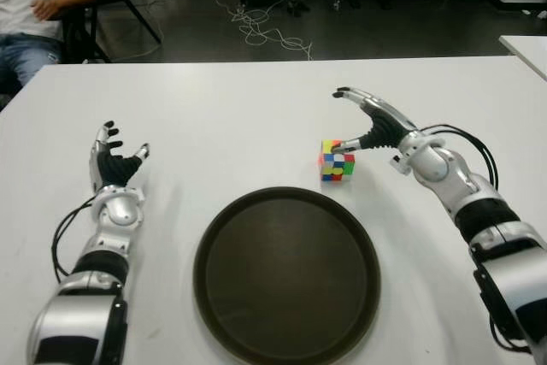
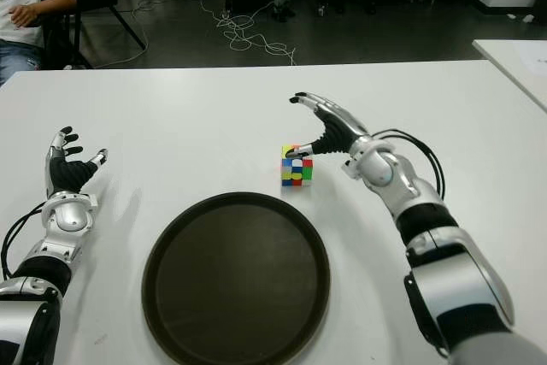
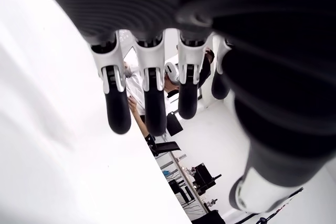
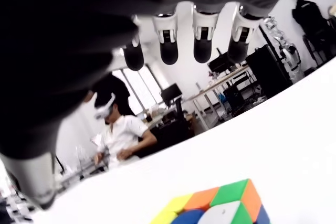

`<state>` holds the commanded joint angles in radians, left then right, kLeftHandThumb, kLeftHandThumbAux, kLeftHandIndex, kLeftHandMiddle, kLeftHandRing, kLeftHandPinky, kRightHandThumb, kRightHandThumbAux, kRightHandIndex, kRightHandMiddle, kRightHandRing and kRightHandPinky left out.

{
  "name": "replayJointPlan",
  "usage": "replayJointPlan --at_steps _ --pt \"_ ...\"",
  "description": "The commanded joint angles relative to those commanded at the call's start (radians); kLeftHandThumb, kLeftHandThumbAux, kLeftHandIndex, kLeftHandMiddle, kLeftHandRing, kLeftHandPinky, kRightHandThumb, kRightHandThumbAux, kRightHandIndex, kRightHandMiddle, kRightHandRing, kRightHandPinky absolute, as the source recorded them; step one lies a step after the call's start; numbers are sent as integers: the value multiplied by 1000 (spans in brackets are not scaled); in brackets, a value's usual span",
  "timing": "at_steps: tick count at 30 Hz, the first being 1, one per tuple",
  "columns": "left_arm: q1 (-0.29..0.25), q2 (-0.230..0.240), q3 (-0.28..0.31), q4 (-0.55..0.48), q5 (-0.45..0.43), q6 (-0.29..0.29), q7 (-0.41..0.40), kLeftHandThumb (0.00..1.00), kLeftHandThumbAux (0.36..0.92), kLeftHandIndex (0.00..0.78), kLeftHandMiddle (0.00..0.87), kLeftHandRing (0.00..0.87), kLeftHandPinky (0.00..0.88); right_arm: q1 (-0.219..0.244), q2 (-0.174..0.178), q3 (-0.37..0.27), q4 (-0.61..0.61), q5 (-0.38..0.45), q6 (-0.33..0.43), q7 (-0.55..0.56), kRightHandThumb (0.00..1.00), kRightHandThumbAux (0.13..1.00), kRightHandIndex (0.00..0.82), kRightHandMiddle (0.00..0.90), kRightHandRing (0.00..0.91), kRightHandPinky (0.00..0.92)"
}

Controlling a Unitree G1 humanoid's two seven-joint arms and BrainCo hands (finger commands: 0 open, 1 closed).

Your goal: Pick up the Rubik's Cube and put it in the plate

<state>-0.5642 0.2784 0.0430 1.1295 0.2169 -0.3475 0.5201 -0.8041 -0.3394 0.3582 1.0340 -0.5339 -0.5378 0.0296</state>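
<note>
One cube waits beyond the plate; your right hand arches over it, fingers spread, empty; left hand idles open.

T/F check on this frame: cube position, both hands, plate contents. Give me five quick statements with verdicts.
1. The Rubik's Cube lies in the plate. False: it sits on the table, beyond the plate's far right rim.
2. The right hand is beside the cube with fingers spread, not closed on it. True.
3. The left hand holds the cube. False: it is open and holds nothing, left of the plate.
4. The plate holds nothing. True.
5. A seated person shows beyond the table's far left corner. True.
</note>
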Motion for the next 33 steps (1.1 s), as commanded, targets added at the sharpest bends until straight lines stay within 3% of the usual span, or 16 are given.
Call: replayJointPlan --at_steps 4,8,13,21,25,33 --pt "0 -1 1 0 -2 3 1 151 765 114 183 200 251 -5 1 20 -4 -16 17 9 0 570 31 7 16 31" --pt "0 -2 2 -4 -5 9 -4 146 764 113 209 241 304 -10 7 40 -13 -31 42 28 0 565 15 2 14 22" --pt "0 -3 2 -9 -6 13 -7 145 760 113 219 246 285 -23 14 56 -1 -34 64 53 0 594 4 0 3 3" --pt "3 -7 6 -16 -12 2 -9 168 788 120 225 277 380 -33 15 74 1 -43 82 77 0 609 2 0 0 0" --pt "3 -8 6 -15 -11 5 -8 166 789 117 216 261 343 -39 14 84 4 -47 87 83 0 631 5 0 0 0" --pt "3 -9 11 -11 -15 -7 -3 187 792 121 215 263 358 -40 14 90 4 -45 84 100 0 662 5 0 0 0"
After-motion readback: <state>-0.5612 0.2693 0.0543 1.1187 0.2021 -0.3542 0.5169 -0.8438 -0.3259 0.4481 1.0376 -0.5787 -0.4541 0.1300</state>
